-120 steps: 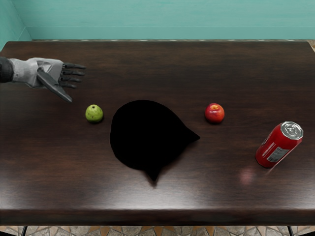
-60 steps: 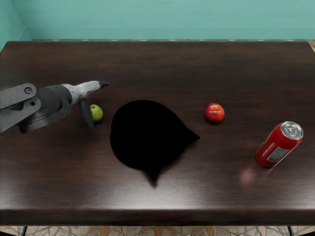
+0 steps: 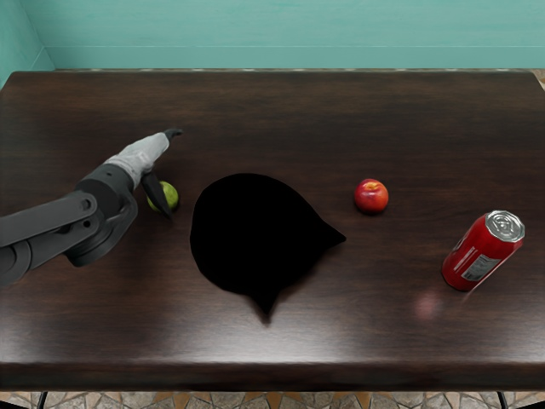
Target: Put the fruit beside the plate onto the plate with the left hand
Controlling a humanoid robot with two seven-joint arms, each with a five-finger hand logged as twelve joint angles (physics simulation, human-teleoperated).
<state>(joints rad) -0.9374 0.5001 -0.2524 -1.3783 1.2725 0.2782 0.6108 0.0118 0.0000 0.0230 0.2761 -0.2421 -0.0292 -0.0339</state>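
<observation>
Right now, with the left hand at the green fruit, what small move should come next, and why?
Probably lower the left hand slightly and curl it around the green fruit. The hand looks extended past the fruit rather than closed on it, and the fruit sits on the table, just left of the black plate.

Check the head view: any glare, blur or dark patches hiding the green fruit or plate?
Head view: sharp, no blur; the plate renders as a flat black patch with no shading; the can throws a faint red reflection on the glossy table; the left hand covers part of the green fruit.
</observation>
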